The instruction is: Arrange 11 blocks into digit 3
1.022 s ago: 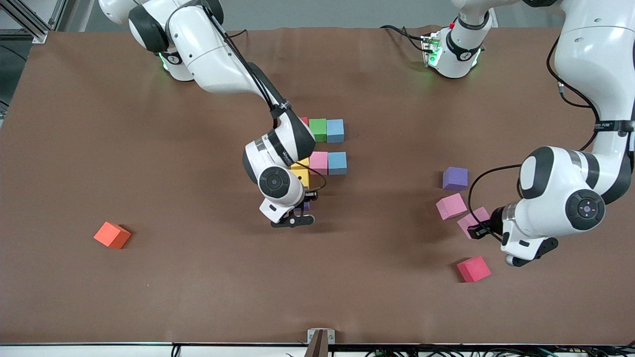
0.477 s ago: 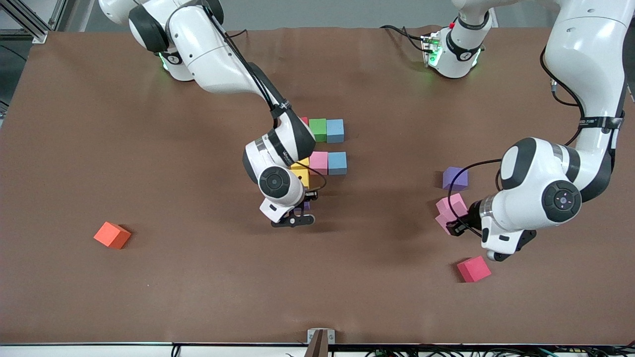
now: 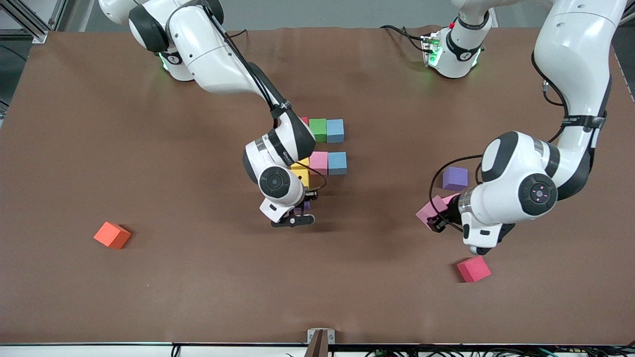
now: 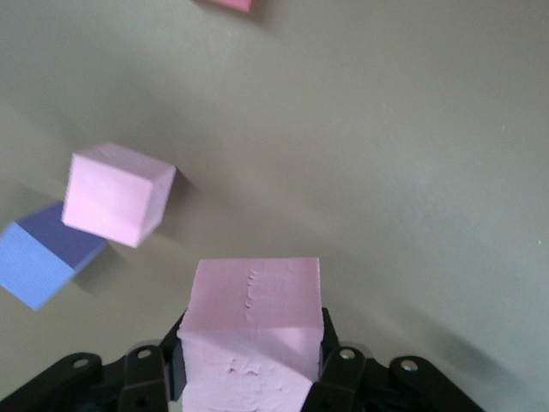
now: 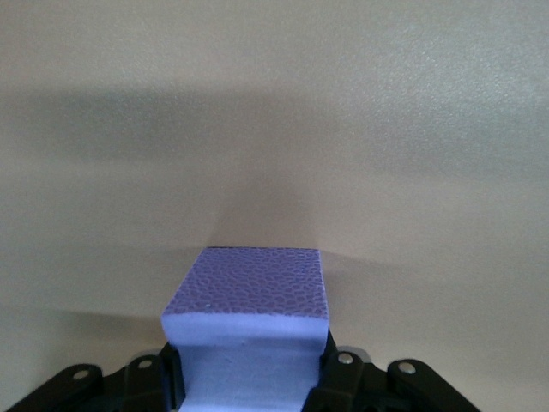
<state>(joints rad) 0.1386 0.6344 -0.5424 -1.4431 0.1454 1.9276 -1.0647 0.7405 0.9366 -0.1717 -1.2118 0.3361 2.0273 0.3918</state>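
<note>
This is a robotics lab or test cell, not a home or a shop. Two white industrial robot arms with black joints [image 3: 218, 64] are bolted at the upper edge of the frame onto a wide worktop covered in plain brown matting [image 3: 149, 297], their bases glowing with green status lights and trailing loose black cables [image 3: 402, 32]. A silver aluminium extrusion frame [image 3: 30, 20] stands at the upper left corner, a small metal camera bracket [image 3: 320, 339] sits at the lower middle edge, and the only things laid out are small coloured foam cubes [image 3: 327, 130], practice props rather than household goods.
</note>
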